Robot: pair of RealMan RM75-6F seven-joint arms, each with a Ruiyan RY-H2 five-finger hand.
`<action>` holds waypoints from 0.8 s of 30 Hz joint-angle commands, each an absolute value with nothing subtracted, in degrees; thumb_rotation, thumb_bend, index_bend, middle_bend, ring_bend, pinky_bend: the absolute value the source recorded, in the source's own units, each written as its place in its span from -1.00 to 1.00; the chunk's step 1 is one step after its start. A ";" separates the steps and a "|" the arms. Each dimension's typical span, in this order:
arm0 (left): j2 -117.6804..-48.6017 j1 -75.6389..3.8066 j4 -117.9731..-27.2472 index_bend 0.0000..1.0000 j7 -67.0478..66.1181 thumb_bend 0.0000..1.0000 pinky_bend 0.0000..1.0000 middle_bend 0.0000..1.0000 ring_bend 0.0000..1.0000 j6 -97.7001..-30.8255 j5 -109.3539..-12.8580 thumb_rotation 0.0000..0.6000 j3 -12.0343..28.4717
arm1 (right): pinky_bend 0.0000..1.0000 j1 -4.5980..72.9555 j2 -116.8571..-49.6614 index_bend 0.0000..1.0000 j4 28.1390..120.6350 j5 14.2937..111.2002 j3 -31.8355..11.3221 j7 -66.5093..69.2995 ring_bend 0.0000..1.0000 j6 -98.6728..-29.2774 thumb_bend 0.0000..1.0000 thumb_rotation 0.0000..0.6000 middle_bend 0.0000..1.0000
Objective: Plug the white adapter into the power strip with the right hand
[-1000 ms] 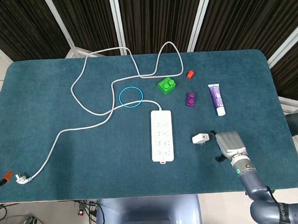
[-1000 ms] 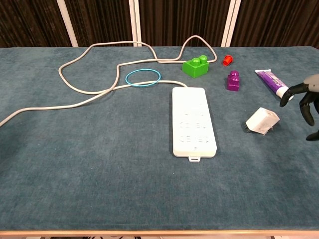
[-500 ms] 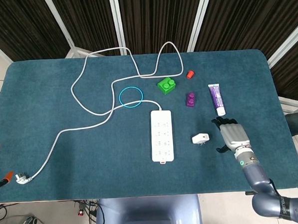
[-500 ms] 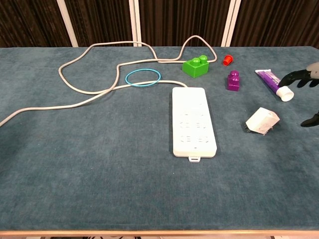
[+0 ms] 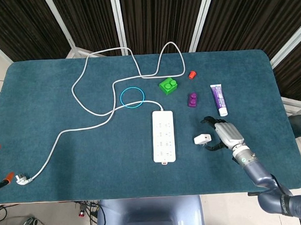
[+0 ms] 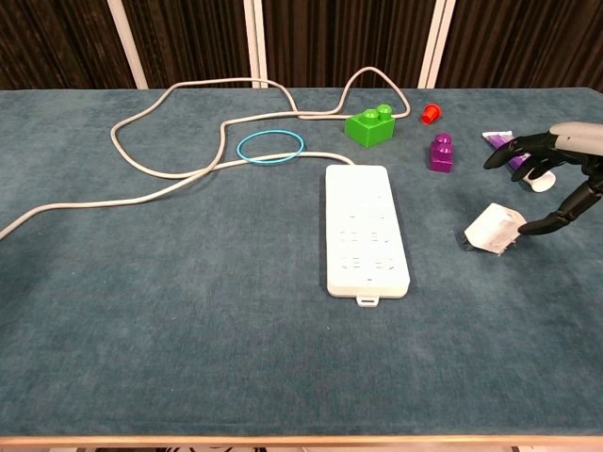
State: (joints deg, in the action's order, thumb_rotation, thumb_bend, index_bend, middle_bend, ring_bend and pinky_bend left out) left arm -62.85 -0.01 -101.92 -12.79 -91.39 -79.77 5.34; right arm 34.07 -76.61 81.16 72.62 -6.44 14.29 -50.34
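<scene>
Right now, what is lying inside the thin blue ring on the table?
Inside the thin blue ring a stretch of white cable shows on the teal table cloth. The white power-strip cable runs through the ring, just inside its near edge. Nothing covers it.

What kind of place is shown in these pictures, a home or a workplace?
Most likely a robot test lab, not a home. A table covered in teal felt stands before dark pleated curtains, and it carries unrelated props: a white power strip, a green toy brick and a purple tube.

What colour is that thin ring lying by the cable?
Light blue ring, clearest in the chest view.
</scene>
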 commanded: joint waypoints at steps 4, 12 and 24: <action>-62.85 -0.04 -101.93 -0.51 -12.90 -0.73 -0.88 -0.79 -0.92 -91.30 -79.53 1.00 5.40 | -0.46 32.95 -80.11 -0.46 76.17 77.33 -6.06 20.24 -0.33 -52.03 -0.53 1.00 -0.44; -62.93 -0.08 -102.03 -0.51 -13.21 -0.73 -0.87 -0.79 -0.92 -91.24 -79.50 1.00 5.36 | -0.37 32.98 -81.90 -0.34 73.81 79.06 -5.77 21.62 -0.22 -52.93 -0.53 1.00 -0.33; -62.91 -0.13 -102.13 -0.50 -13.47 -0.73 -0.86 -0.79 -0.92 -91.08 -79.23 1.00 5.35 | -0.33 33.02 -84.44 -0.25 71.29 77.30 -6.31 19.74 -0.15 -52.30 -0.39 1.00 -0.26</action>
